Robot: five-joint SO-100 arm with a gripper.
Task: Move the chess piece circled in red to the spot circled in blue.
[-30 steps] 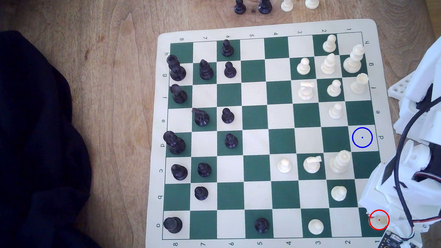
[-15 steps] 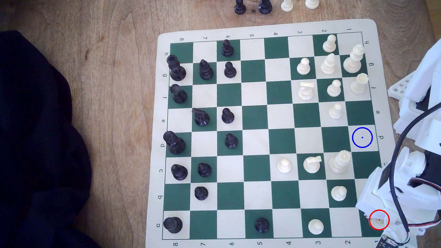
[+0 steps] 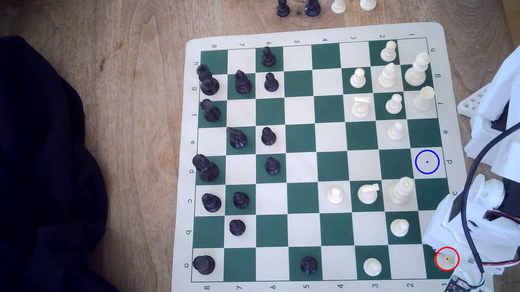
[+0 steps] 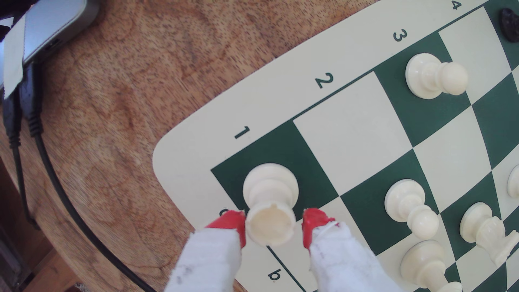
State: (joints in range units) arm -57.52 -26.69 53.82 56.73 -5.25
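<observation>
The chess piece (image 3: 446, 260), a small cream rook with a hollow notched top, stands upright inside the red circle on the dark green corner square at the exterior view's lower right. In the wrist view the rook (image 4: 271, 202) has my gripper (image 4: 273, 224) open around its top. One red fingertip (image 4: 233, 224) touches its rim and the other sits a narrow gap away. My white arm (image 3: 460, 221) hangs over that corner. The spot (image 3: 427, 162), a light square with a blue circle and dot, lies bare three squares further up the same edge column.
Cream pawns (image 3: 399, 227) (image 3: 372, 267) stand near the rook, and a tall cream piece (image 3: 401, 191) and a knight (image 3: 368, 193) stand left of the spot. A second rook (image 3: 423, 99) stands beyond it. A dark cloth (image 3: 32, 182) covers the left. Black cables (image 4: 56, 182) trail off the board's corner.
The arm's upper links have shifted slightly toward the exterior view's right. The gripper stays over the corner square and the rook has not moved.
</observation>
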